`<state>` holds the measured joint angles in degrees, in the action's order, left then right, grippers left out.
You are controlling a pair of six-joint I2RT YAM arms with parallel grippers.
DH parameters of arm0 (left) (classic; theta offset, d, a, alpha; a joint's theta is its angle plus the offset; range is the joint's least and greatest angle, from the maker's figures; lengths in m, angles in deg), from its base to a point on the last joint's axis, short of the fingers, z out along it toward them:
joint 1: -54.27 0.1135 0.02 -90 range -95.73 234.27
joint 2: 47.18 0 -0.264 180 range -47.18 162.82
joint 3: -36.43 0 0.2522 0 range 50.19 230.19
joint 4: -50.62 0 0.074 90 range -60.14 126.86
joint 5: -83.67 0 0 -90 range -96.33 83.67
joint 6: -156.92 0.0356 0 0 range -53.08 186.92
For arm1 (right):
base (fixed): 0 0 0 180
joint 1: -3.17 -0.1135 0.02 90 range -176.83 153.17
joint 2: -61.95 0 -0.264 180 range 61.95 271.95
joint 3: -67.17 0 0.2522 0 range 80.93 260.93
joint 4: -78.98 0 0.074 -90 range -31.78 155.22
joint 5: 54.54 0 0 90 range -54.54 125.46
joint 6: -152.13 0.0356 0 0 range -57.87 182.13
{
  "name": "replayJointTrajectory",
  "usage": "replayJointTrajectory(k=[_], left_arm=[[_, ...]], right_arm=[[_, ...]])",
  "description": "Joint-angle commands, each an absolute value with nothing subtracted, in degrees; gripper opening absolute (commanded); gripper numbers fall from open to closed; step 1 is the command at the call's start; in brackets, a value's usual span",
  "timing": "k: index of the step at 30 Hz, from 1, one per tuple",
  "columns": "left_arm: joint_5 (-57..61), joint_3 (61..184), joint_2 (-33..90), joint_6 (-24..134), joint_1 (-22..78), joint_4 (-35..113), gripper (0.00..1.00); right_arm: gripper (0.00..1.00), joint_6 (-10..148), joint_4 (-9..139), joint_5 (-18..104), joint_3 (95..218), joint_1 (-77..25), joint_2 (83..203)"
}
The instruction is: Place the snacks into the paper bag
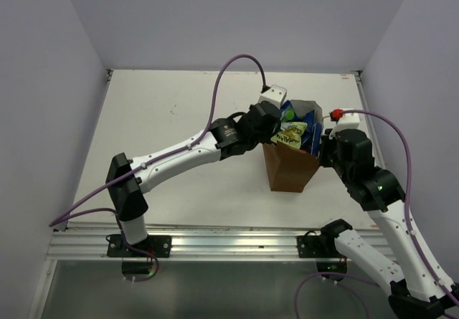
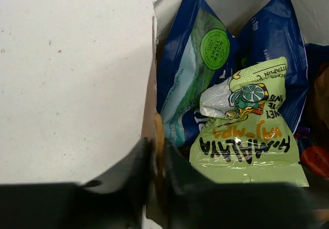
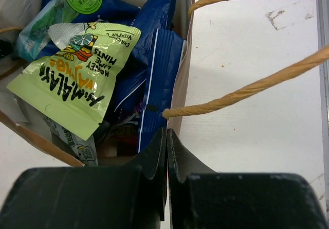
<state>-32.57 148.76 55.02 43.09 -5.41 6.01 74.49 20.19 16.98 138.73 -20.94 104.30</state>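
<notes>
Packing looks nearly done: the snacks (image 2: 241,152) sit inside the paper bag (image 1: 290,172), a green packet (image 3: 72,85) on top of blue packets (image 2: 180,59), just ahead of both sets of jaws. My right gripper (image 3: 167,136) is pinched fully together on the bag's rim, while the left gripper (image 2: 157,157) straddles the opposite rim with a narrow gap, and I cannot tell whether it grips. Next I judge both must release and back straight off without tipping the bag.

Brown paper bag (image 1: 290,172) looking matt; packets (image 2: 247,141) shining glossy, crinkled; handle (image 3: 247,87) at 3 o'clock showing rough twisted paper.
</notes>
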Motion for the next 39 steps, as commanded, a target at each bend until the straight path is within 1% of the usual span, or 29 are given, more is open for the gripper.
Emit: replayJointTrajectory(k=[1,2,6,15,21,26,31,35,39], left_arm=[[-33.4,148.6,55.2,42.1,-5.1,4.9,0.12],[-33.1,148.5,55.0,42.1,-5.1,5.2,0.00],[-31.9,146.4,52.3,42.5,-5.1,9.2,0.00],[-35.7,145.3,46.6,42.8,-5.0,11.2,0.00],[-36.4,147.7,45.5,42.8,-3.5,11.3,0.00],[-38.5,150.0,44.7,42.2,-1.2,9.0,0.00],[-38.0,147.3,41.2,42.0,3.7,8.6,0.00],[-37.3,145.7,38.5,42.3,7.3,7.9,0.00],[-37.0,145.8,38.3,42.1,8.1,6.5,0.00]], right_arm=[[0.00,73.9,21.8,17.2,139.3,-21.3,103.9],[0.00,73.8,22.0,17.2,139.3,-21.3,104.0],[0.00,73.6,22.4,18.2,139.7,-21.3,105.4],[0.00,75.0,26.3,24.6,143.3,-21.3,112.9],[0.00,76.1,28.0,25.4,149.4,-22.4,118.4],[0.00,76.9,29.0,21.3,155.3,-29.3,124.5],[0.00,77.3,31.0,17.4,159.8,-37.6,130.8],[0.00,77.2,32.0,14.8,164.3,-41.4,135.2],[0.00,77.2,31.8,13.2,167.0,-43.8,138.4]])
